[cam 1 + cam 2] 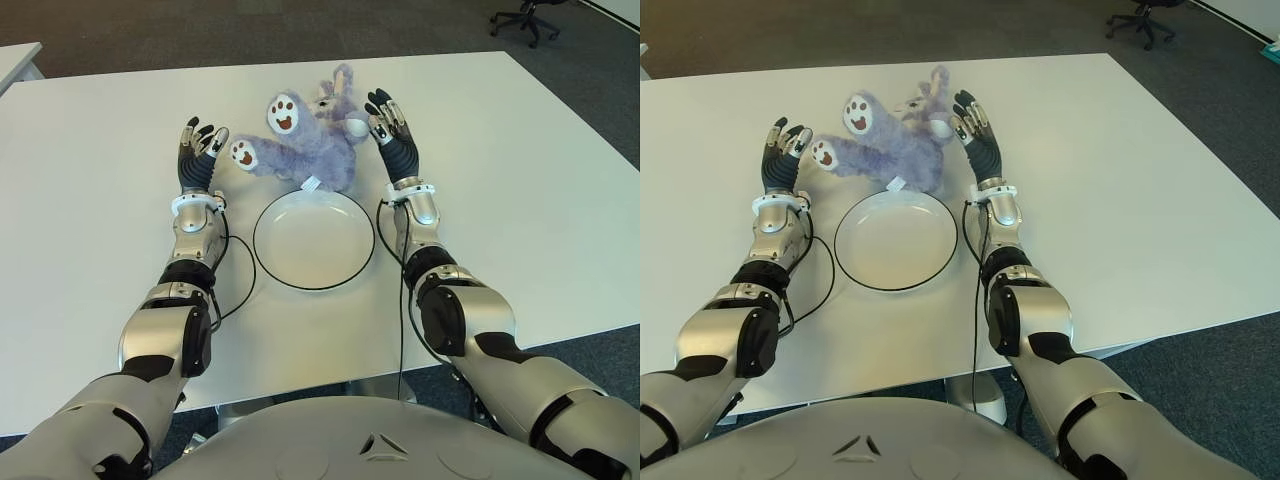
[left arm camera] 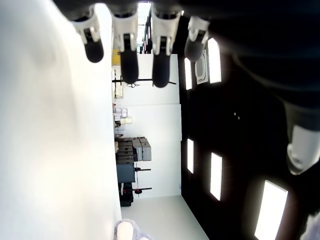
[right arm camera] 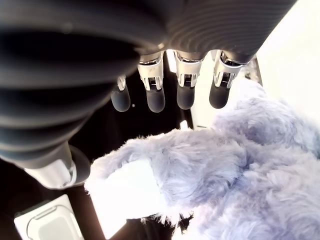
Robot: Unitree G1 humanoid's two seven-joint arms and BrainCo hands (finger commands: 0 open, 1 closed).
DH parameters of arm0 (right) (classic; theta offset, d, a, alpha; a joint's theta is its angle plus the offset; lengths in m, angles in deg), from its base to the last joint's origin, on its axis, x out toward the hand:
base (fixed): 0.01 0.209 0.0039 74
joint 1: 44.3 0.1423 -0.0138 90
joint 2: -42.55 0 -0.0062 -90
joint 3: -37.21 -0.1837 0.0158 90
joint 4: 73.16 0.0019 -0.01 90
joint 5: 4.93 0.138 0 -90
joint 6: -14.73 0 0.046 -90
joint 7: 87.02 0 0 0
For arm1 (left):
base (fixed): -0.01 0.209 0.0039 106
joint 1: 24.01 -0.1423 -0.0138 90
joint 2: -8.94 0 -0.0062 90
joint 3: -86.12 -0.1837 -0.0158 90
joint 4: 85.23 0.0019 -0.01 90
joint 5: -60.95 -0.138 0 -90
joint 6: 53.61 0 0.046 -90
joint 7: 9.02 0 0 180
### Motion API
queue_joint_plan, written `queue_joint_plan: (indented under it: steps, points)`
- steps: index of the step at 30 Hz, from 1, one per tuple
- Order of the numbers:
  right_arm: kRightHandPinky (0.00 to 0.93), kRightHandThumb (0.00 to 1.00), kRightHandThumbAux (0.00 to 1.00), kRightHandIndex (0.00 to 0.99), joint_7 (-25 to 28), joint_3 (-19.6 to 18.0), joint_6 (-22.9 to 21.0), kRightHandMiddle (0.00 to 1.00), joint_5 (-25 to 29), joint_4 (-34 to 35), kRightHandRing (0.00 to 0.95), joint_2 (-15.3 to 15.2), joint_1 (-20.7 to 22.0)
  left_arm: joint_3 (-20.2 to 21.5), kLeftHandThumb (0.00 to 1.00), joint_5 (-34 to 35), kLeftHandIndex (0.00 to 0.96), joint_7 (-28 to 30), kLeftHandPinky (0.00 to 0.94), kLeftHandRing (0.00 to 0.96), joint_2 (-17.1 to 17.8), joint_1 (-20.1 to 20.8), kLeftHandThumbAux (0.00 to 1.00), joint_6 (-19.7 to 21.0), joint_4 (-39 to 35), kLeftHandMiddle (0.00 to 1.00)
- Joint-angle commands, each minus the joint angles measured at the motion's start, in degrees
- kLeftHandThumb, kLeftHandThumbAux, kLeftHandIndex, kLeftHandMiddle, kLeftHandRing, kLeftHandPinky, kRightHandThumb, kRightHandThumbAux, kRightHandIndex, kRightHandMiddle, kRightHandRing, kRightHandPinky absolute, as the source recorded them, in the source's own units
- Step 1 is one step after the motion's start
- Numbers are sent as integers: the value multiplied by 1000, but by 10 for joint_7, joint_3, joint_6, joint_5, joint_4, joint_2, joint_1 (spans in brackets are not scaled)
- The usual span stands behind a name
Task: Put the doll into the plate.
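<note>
Doll (image 1: 310, 140): your purple plush toy lies on the white tabletop (image 1: 520, 200) just beyond the plate (image 1: 314, 240), touching or overlapping its far rim, so nothing is delivered yet. The plate holds nothing. Beyond it, your left hand (image 1: 198, 150) sits by the doll's paw and your right hand (image 1: 390, 125) against its other side, both with fingers spread, gripping nothing. Grasp, lift and drop-off all remain.
</note>
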Motion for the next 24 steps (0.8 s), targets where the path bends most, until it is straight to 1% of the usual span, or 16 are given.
queue_joint_plan:
  steps: [1,5,6,7,8,9,14,18,24]
  points:
    - [72,542,456,32,-5,9,11,0,-8,-20,10,15,-51,-1,0,-1,60,-3,52,155,-22,-54,487,37,44,186]
    - [61,531,434,27,-15,20,11,8,-21,-20,0,13,-52,-1,0,0,68,-1,66,165,-22,-54,489,36,44,196]
    - [53,507,407,27,-19,24,12,13,-24,-20,0,13,-52,-1,0,0,69,-1,66,165,-22,-54,490,35,44,197]
    - [51,503,402,27,-21,26,13,14,-26,-20,0,14,-52,-1,0,0,70,-1,66,165,-22,-54,490,35,44,197]
    - [49,521,385,34,-26,30,13,19,-32,-20,0,12,-52,-1,0,0,72,-1,65,164,-22,-54,489,35,44,196]
    - [47,506,384,25,-31,34,12,14,-37,-20,0,11,-53,-1,0,0,72,-1,64,164,-22,-54,489,34,44,196]
    - [49,505,387,17,-45,47,11,12,-51,-19,0,11,-54,-2,0,-1,78,-1,65,157,-22,-54,490,34,44,188]
    - [57,507,387,24,-51,54,9,6,-56,-19,0,11,-55,-3,0,-2,80,-2,69,156,-23,-55,489,34,42,185]
    - [38,506,383,25,-56,61,9,0,-58,-20,0,13,-55,-2,0,0,76,1,69,148,-24,-56,485,34,41,175]
